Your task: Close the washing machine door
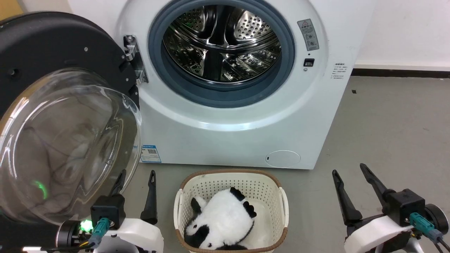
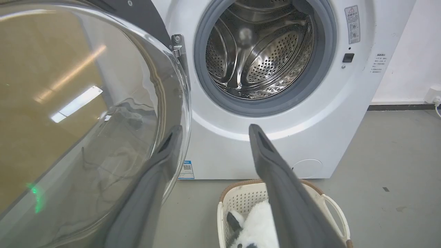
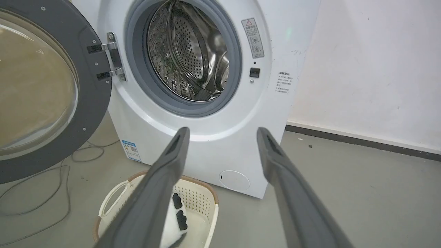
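Washing machine door (image 1: 52, 45) stands open; its glass bowl (image 1: 66, 147) sits just beside the left pincer (image 1: 137, 174), which is released and empty. Right pincer (image 1: 348, 168), released, lies well apart.

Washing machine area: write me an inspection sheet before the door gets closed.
Surface: grey floor, a few small marks.
Job's things: washing machine door swung wide open on its hinge; washing machine drum opening uncovered.
Clutter: cream basket before the machine, plush panda inside it.
Grippers: left gripper open, close beside the door's glass; right gripper open, holding nothing.
Cables: thin cable loose on the floor under the door.
Surroundings: white wall, dark skirting.
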You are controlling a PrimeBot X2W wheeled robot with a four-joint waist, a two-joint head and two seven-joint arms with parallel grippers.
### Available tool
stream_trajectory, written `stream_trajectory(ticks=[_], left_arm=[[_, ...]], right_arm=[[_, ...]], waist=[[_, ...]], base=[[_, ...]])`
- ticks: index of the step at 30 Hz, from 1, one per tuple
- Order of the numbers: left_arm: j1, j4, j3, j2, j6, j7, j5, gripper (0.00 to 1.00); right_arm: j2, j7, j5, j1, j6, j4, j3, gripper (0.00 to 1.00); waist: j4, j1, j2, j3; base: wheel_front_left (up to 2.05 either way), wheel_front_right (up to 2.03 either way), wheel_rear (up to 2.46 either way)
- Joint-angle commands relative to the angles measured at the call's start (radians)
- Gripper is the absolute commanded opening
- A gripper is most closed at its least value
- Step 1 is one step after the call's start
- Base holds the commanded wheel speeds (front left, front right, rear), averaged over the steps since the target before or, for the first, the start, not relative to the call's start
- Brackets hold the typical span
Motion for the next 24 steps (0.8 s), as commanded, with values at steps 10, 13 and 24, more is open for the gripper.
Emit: stream_trajectory(ticks=[10, 13, 24], left_arm=[[0.016, -0.009, -0.005, 0.001, 0.005, -0.031, -0.019, 1.0], [0.019, -0.01, -0.004, 0.001, 0.004, -0.037, -0.022, 1.0], [0.033, -0.017, -0.004, 0.001, 0.007, -0.058, -0.031, 1.0]], right_arm=[[0.001, -0.031, 0.017, 0.014, 0.0, -0.015, 0.0, 1.0], [0.001, -0.037, 0.019, 0.016, 0.0, -0.016, 0.003, 1.0], [0.002, -0.058, 0.023, 0.023, 0.0, -0.021, 0.017, 1.0]], waist=[[0.047, 0.0, 0.0, -0.001], [0.063, 0.0, 0.0, -0.003], [0.12, 0.0, 0.0, -0.01]], base=[[0.0, 0.0, 0.0], [0.0, 0.0, 0.0], [0.0, 0.0, 0.0]])
